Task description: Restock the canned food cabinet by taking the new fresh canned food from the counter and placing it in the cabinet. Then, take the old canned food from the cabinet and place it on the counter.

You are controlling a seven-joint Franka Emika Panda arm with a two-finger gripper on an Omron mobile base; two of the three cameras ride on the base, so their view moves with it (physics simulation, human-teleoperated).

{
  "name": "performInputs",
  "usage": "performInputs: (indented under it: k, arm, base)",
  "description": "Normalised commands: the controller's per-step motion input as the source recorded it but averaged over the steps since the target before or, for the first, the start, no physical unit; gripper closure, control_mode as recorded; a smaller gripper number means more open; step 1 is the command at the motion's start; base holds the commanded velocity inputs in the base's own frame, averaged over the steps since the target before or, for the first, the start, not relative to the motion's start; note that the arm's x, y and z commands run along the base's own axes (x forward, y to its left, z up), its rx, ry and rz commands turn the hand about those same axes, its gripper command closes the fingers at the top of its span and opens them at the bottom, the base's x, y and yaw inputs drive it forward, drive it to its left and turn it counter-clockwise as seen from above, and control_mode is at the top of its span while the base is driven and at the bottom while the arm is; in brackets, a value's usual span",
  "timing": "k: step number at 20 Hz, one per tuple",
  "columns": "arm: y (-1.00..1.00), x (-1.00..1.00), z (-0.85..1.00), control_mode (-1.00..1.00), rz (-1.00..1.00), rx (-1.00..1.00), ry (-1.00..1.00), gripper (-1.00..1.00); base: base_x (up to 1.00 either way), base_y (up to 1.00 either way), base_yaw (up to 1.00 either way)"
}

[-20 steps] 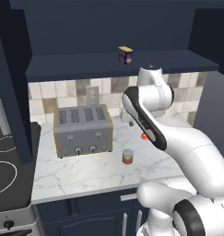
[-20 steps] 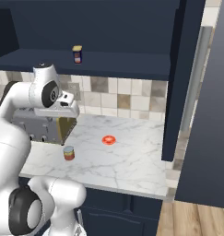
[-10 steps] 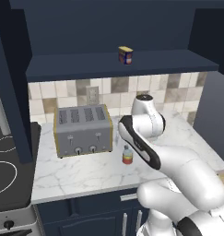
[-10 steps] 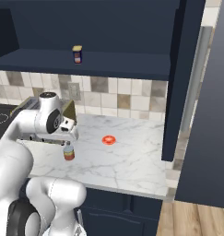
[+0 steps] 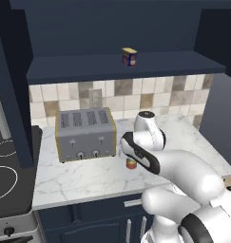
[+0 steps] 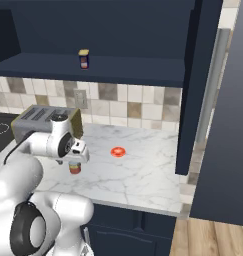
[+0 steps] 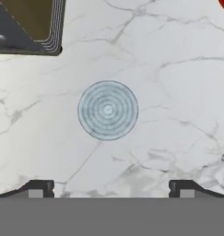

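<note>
Your new can (image 7: 108, 110) sits on the counter (image 7: 178, 92) below spread fingers (image 7: 37, 189) | arm hides only its top from the left base view | old can (image 5: 129, 57) on cabinet (image 5: 88, 66) shelf | toaster (image 7: 28, 25) cut off.

Small round can with a red and yellow-orange label and a grey ringed metal top (image 7: 108, 110), standing upright on the white marble-look counter with grey veins (image 6: 143, 170), just in front of the near right corner of the silver four-slot toaster (image 5: 85, 133), apart from it. Small dark blue can with a yellow top and a red-orange label patch (image 5: 129, 57), upright on the wide open shelf ledge of the dark navy blue wall cabinet (image 5: 79, 69), above the toaster and to its right.
</note>
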Motion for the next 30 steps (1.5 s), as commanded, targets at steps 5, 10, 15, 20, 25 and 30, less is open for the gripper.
performInputs:
  k: [5,10,15,20,25,30]
  arm:
    - [0.00,0.39,-0.20,-1.00,0.00,0.00,0.11,-1.00]
    - [0.01,0.27,-0.21,-1.00,0.00,0.00,0.04,-1.00]
    - [0.08,0.09,-0.27,-1.00,0.00,0.00,0.00,-1.00]
    - [0.04,0.10,-0.34,-1.00,0.00,0.00,-0.01,-1.00]
    - [0.01,0.05,-0.26,-1.00,0.00,0.00,-0.05,-1.00]
    - [0.00,0.00,-0.05,-1.00,0.00,0.00,-0.02,1.00]
  base:
    - [0.00,0.00,0.00]
    - [0.00,0.00,0.00]
    - [0.00,0.00,0.00]
    - [0.00,0.00,0.00]
    - [0.00,0.00,0.00]
    - [0.00,0.00,0.00]
